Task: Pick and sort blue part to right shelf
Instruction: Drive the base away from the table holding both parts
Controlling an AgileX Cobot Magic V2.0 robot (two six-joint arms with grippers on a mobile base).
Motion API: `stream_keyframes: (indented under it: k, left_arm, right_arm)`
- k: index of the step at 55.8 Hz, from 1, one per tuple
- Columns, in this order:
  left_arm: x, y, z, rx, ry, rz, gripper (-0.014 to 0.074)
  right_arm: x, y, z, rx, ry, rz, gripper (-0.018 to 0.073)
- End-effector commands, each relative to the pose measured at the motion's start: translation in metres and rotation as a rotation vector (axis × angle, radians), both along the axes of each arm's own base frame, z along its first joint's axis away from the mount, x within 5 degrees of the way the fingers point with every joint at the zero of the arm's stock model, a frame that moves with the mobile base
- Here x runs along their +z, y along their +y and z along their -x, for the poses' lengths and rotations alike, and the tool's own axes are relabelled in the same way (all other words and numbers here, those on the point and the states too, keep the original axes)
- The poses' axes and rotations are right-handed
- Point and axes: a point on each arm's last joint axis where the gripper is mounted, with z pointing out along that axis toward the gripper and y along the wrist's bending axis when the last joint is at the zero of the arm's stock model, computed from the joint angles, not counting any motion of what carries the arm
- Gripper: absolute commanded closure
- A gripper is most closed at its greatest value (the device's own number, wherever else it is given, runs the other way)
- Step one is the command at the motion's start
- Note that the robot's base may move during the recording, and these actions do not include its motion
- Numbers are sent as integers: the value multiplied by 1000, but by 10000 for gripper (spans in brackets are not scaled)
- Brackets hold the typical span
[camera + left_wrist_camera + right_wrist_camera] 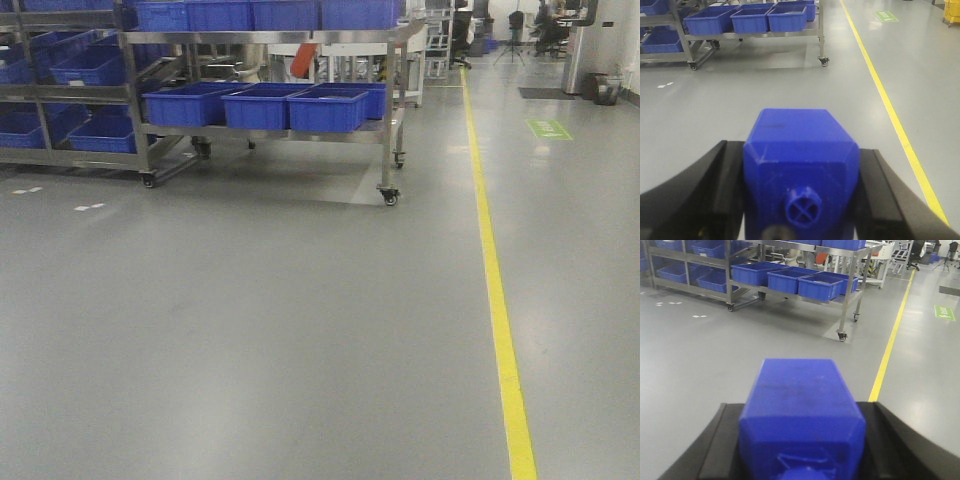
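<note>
In our left gripper (799, 167) sits the blue part (792, 130), pinched from both sides, its small round nub facing the wrist camera. Our right gripper (801, 415) is clamped the same way on a second blue block (797, 385). Ahead, across the grey floor (250, 330), a steel rack (387, 120) holds blue bins (325, 108), with a yellow line (495, 300) to its right.
</note>
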Motion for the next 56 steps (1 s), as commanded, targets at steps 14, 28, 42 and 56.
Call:
stream_keyframes:
  k: [14,28,42,56]
  left_arm:
    - [16,-2,-1,-21,-95,30,265]
    - [16,-2,-1,-21,-95,30,265]
    - [16,-2,-1,-21,-95,30,265]
    - [16,-2,-1,-21,-95,30,265]
  right_arm:
    - [16,0,3,11,-119,0,393]
    - [16,0,3,11,-119,0,393]
    - [16,0,3,11,-119,0,393]
    - [16,0,3,11,-119,0,393]
